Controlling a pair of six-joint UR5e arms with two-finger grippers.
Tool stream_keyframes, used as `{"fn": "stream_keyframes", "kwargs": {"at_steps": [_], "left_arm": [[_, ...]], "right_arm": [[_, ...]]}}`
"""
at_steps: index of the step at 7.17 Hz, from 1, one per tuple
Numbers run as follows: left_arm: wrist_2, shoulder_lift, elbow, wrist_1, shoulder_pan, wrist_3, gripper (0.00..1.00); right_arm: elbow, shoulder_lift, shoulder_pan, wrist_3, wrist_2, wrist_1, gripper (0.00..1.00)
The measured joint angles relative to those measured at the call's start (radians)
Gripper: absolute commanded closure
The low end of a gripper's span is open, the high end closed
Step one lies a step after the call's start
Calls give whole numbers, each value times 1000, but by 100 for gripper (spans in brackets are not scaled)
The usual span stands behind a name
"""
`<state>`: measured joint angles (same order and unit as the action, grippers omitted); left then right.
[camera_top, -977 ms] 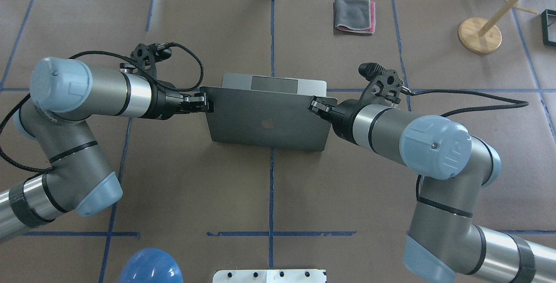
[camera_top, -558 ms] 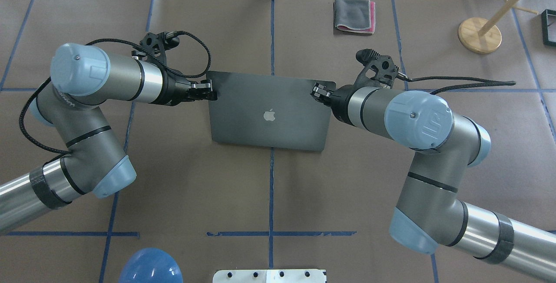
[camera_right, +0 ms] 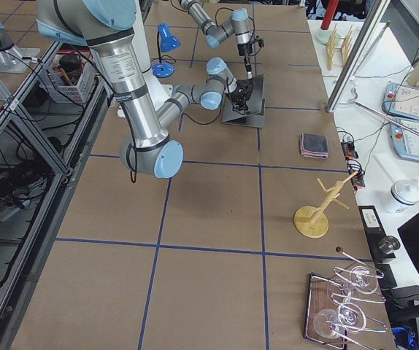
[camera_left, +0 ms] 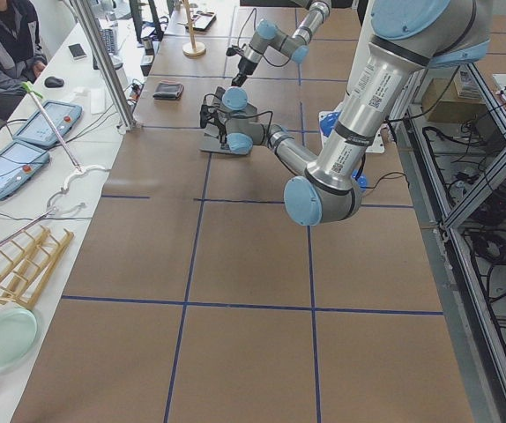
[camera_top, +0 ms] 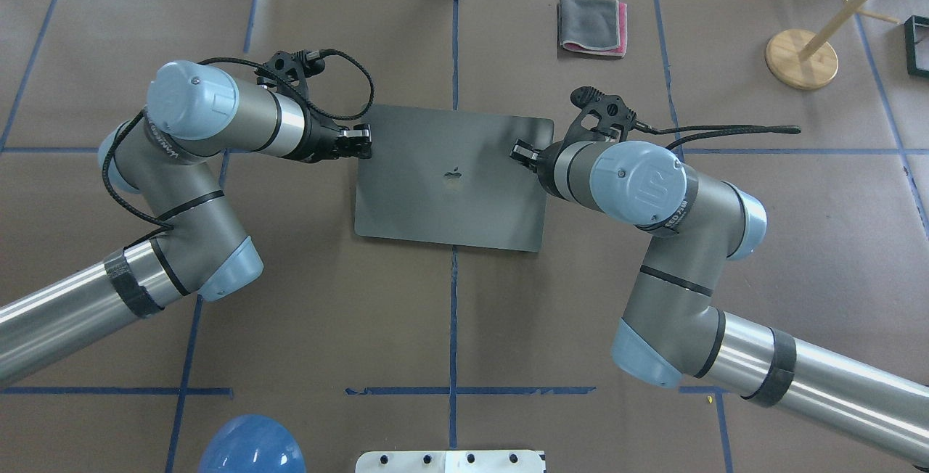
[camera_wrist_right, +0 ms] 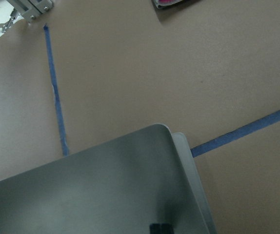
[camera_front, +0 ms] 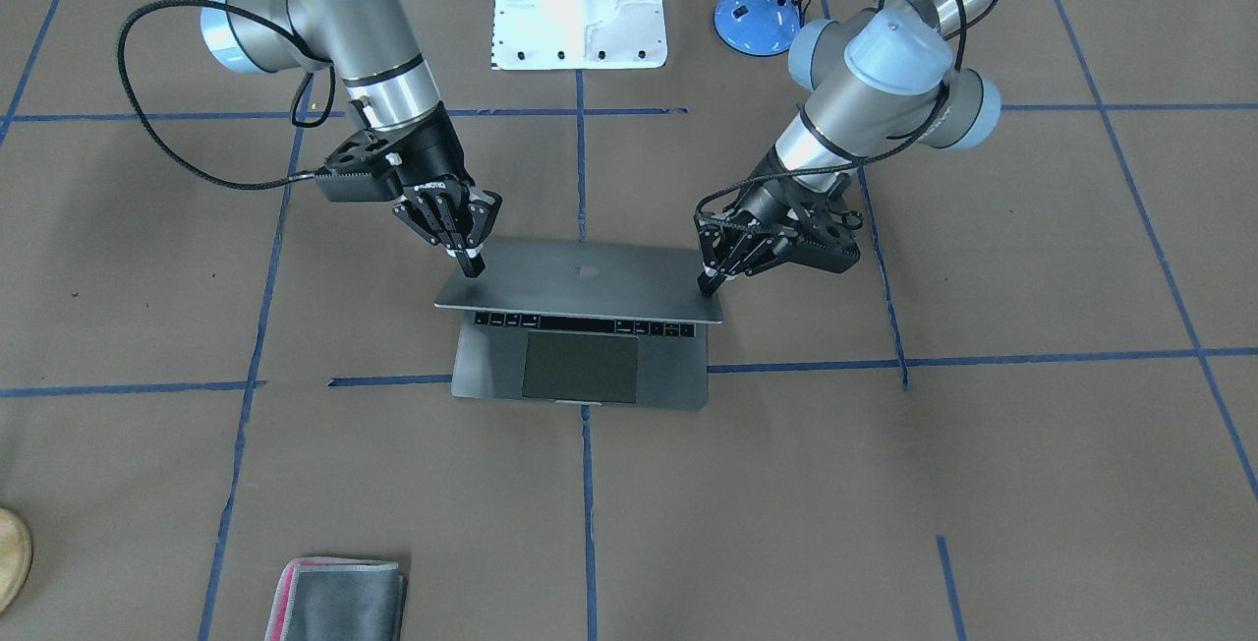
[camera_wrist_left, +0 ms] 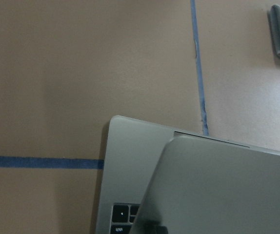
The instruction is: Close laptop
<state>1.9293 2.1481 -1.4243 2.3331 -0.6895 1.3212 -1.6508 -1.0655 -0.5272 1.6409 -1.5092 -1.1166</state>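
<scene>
- Laptop sits square across the centre tape line. Its hinge faces the robot and the lid's free edge faces away from it.
- Lid is partway down. The front-facing view shows one row of keys and the trackpad poking out from under its edge, so there's a wedge gap to the base.
- Left gripper is at the lid's outer corner on the robot's-left side of the tape line. Right gripper mirrors it on the other side.
- Jaws: both pairs look pinched together with nothing between them, and only the tips touch the lid's top face. Each wrist view shows a single dark tip on the metal, which fits.
- Why closed: my read is that closed fingers make a stiff, blunt pusher. No grasp is needed because the hinge guides the motion.
- Why there: contact near the free edge, far from the hinge, gives the best leverage. One tip on each side of the tape line should keep the lid from twisting.
- Base isn't held. Its own weight probably pins it, since the push is mostly downward.
- Progress, judged: mid-close, with most of the swing done.
- Next move calls for both tips dropping together along the arc, slowing at the end so the lid doesn't slap.
- Risks: a tip could skate off the smooth metal, or an uneven push could skew the base off the tape line.
- Folded grey cloth lies on the right arm's side of the tape line, toward the far end, well apart and not involved.
</scene>
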Motion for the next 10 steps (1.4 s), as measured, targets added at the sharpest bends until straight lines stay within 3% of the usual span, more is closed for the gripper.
{"fn": "stream_keyframes", "kwargs": {"at_steps": [1,2,3,4,6,8,10], "left_arm": [[0,23,56,2,2,-17,100],[1,32,83,3,5,-34,81],[8,35,93,2,5,-46,26],[40,35,96,0,-1,-52,1],[141,24,92,-9,-32,-58,1],[224,-27,37,-84,-81,-117,1],[270,-106,-116,-326,-138,-326,1]], "right_arm": [[44,12,1,-3,-3,0,86],[67,17,3,-6,-6,1,35],[74,18,5,-9,-16,1,0],[72,19,0,-11,-48,-1,0],[54,8,-48,-21,-189,-18,0],[-30,-22,-102,-139,-315,-133,0],[-113,-49,-155,-330,-398,-290,0]]}}
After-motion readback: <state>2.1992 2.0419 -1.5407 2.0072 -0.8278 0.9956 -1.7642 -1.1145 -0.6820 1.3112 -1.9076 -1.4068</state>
